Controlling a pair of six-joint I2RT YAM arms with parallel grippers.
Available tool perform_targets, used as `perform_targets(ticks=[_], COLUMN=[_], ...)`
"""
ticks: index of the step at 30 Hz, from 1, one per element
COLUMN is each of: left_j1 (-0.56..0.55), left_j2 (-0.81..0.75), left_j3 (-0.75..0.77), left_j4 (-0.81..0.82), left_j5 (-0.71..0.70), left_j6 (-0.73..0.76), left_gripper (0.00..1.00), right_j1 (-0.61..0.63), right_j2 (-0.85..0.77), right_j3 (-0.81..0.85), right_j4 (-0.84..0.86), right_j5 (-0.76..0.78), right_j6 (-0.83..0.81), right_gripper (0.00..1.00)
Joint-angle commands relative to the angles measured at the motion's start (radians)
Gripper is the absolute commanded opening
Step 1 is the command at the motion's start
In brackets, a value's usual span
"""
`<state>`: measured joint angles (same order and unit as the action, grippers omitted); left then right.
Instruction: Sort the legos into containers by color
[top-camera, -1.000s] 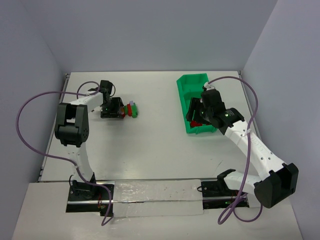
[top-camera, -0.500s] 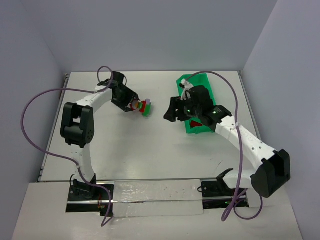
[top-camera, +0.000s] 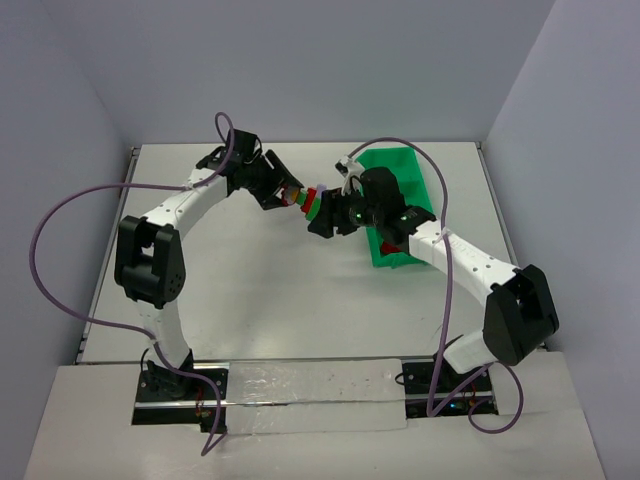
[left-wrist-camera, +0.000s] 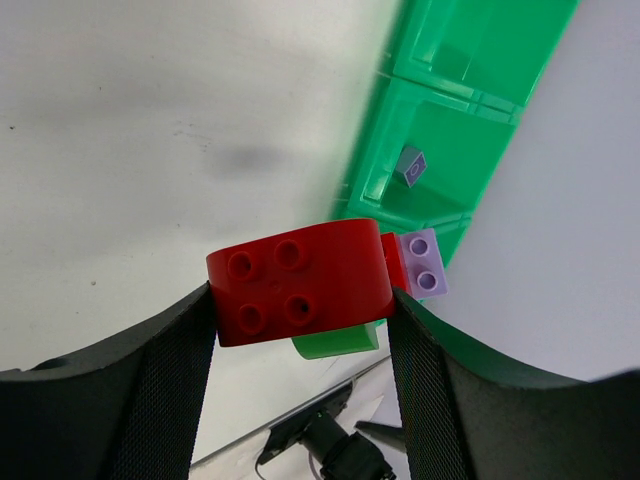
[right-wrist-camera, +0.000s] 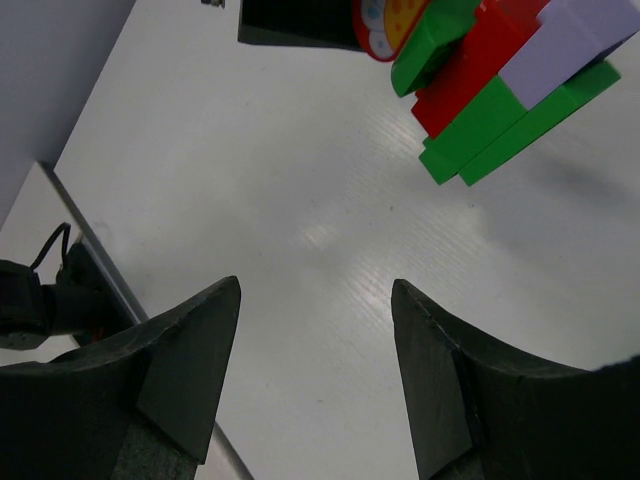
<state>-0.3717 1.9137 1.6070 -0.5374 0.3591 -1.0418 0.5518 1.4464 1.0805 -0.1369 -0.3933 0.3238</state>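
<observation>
My left gripper (top-camera: 292, 196) is shut on a clump of joined legos (top-camera: 311, 201) and holds it above the table, just left of the green tray (top-camera: 400, 165). In the left wrist view its jaws (left-wrist-camera: 300, 300) clamp a red brick (left-wrist-camera: 300, 283) with a green brick (left-wrist-camera: 340, 342) beneath and a purple one (left-wrist-camera: 425, 265) beside it. My right gripper (top-camera: 322, 224) is open and empty, right beside the clump. In the right wrist view (right-wrist-camera: 315, 285) the clump (right-wrist-camera: 500, 90) hangs at the upper right. A small purple brick (left-wrist-camera: 409, 166) lies in a tray compartment (left-wrist-camera: 450, 150).
The right arm's wrist covers much of the tray's near end, where something red (top-camera: 389, 243) shows. Purple cables loop over both arms. Grey walls stand close on the left, the back and the right of the white table (top-camera: 250, 290).
My left gripper has lifted the lego clump off the table and carried it right, toward the tray. My right gripper has left the tray and swung left to meet it.
</observation>
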Motion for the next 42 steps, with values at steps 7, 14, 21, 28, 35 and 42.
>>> perform_targets(ticks=[7,14,21,28,35,42], left_j1=[0.002,0.011,0.013,0.013,0.021,0.024], left_j2=[-0.024,-0.029,-0.055,-0.086,-0.095,-0.114], left_j3=[0.063,0.065,0.051,0.053,0.057,0.05], left_j4=[-0.004,-0.048,-0.037,-0.02,-0.027,-0.014], left_j5=[0.091,0.151,0.213,0.273,0.306,0.337], left_j6=[0.145,0.229,0.262,0.285,0.308,0.316], left_gripper=[0.0,0.0,0.0,0.0,0.0,0.0], right_j1=[-0.021,-0.054,-0.07,-0.081,-0.09,-0.095], right_j2=[0.007,-0.062,-0.027,0.005,0.027,0.045], right_j3=[0.015,-0.139,-0.155,-0.163,-0.15,-0.151], right_j4=[0.037,0.258,0.348,0.414,0.423,0.461], right_j5=[0.126,0.0,-0.057,-0.042,-0.02,-0.038], right_j6=[-0.13,-0.23,-0.238,-0.231,-0.224,-0.195], right_gripper=[0.7,0.7,0.71,0.76,0.8,0.84])
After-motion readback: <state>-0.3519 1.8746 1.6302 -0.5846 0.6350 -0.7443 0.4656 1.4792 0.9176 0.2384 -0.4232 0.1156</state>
